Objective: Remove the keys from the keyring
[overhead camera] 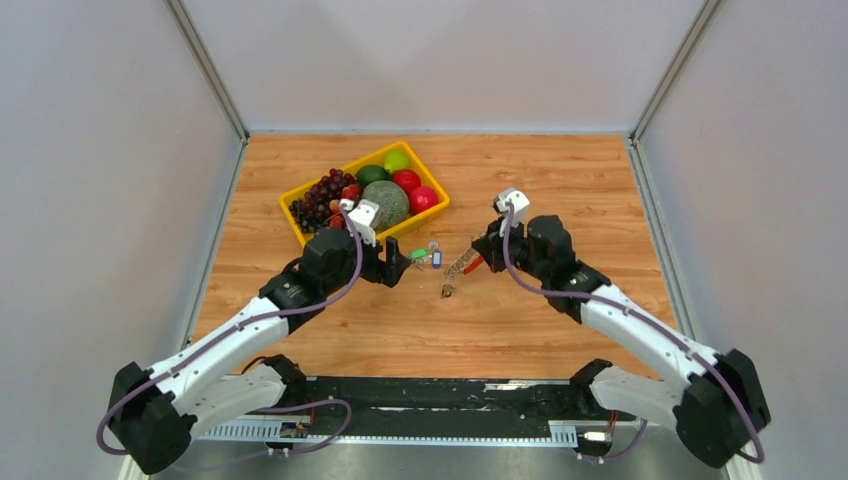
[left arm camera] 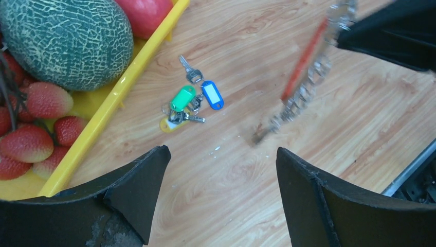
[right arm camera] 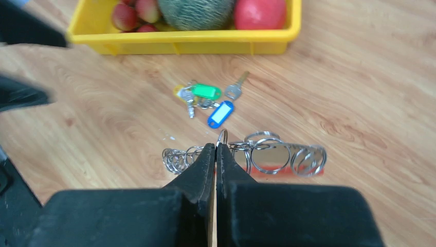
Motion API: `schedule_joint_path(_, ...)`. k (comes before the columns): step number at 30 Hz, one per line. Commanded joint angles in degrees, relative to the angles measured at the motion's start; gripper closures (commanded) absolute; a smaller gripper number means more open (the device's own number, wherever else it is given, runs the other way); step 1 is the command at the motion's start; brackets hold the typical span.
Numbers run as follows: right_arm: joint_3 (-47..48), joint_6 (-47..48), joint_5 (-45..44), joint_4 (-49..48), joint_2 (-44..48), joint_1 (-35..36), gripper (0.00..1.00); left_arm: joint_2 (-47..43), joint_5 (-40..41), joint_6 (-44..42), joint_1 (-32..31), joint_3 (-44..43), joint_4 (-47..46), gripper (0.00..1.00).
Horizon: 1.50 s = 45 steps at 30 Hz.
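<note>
The red keyring (right arm camera: 288, 173) carries a string of several silver rings (right arm camera: 272, 157); I see no key blades on it. My right gripper (right arm camera: 216, 146) is shut on one ring of this string and holds it up. In the top view the keyring (overhead camera: 472, 264) hangs slanted from the right gripper (overhead camera: 480, 255), its low end near the table. A small bunch of keys (left arm camera: 187, 103) with green, blue and yellow tags lies flat on the table (overhead camera: 427, 255). My left gripper (left arm camera: 222, 154) is open and empty, just short of those keys, in the top view (overhead camera: 405, 262).
A yellow bin (overhead camera: 291, 214) with a melon (left arm camera: 67, 41), grapes, strawberries and other fruit stands at the back left, close to the left gripper. The tagged keys also show in the right wrist view (right arm camera: 205, 98), in front of the bin (right arm camera: 180, 41). White walls surround the wooden table.
</note>
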State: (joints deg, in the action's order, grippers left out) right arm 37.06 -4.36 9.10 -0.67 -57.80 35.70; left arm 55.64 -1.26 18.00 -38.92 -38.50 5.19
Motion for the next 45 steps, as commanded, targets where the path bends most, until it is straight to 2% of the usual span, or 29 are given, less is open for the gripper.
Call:
schedule_joint_path(1,6.9,-9.9,4.7,-1.8,-9.6,-5.4,1.00,-6.6,0.3,0.2,0.0,1.8,1.3,0.15)
schedule_joint_path(4,10.2,-12.7,3.2,-1.9,-16.0,-6.9,1.00,-9.9,2.3,0.6,0.0,2.5,4.2,0.15)
schedule_joint_path(8,13.4,-14.5,0.8,-3.3,-22.4,-9.6,1.00,-15.6,9.5,2.0,0.0,3.6,7.8,0.07)
schedule_joint_path(9,14.0,-14.9,0.7,-4.0,-23.7,-10.6,1.00,-18.1,10.8,2.3,0.0,4.5,7.9,0.03)
schedule_joint_path(14,17.6,-15.5,1.5,-5.6,-30.1,-14.3,0.98,-26.6,14.5,7.0,0.0,8.1,7.9,0.00)
schedule_joint_path(15,18.1,-15.5,2.0,-5.6,-31.0,-14.8,0.91,-28.2,16.5,8.3,0.0,8.3,9.1,0.00)
schedule_joint_path(16,18.6,-15.5,2.4,-5.7,-31.8,-15.4,0.76,-29.0,17.6,11.9,-0.1,8.2,10.0,0.00)
schedule_joint_path(18,19.2,-16.1,2.3,-5.5,-32.7,-16.2,0.40,-28.6,19.5,14.3,0.0,6.7,13.6,0.00)
schedule_joint_path(20,18.9,-16.7,1.2,-5.3,-31.4,-16.3,0.12,-26.9,20.4,14.1,0.0,3.7,18.1,0.00)
schedule_joint_path(21,18.5,-17.0,0.3,-5.2,-30.2,-16.3,0.02,-26.2,21.7,13.4,0.0,1.2,21.4,0.00)
schedule_joint_path(25,16.7,-17.7,-3.5,-4.0,-24.0,-16.3,0.00,-21.6,28.6,12.7,0.0,-6.2,29.8,0.00)
schedule_joint_path(28,16.0,-16.9,-4.7,-1.2,-18.4,-16.3,0.00,-20.0,34.1,12.5,0.0,-9.7,32.2,0.00)
schedule_joint_path(41,10.7,-12.7,-14.6,4.6,14.8,-16.4,0.00,-26.0,39.6,7.5,0.0,-12.1,27.9,0.00)
schedule_joint_path(45,10.0,-11.5,-16.7,4.6,21.8,-16.4,0.00,-28.8,39.8,4.5,0.0,-12.8,25.4,0.00)
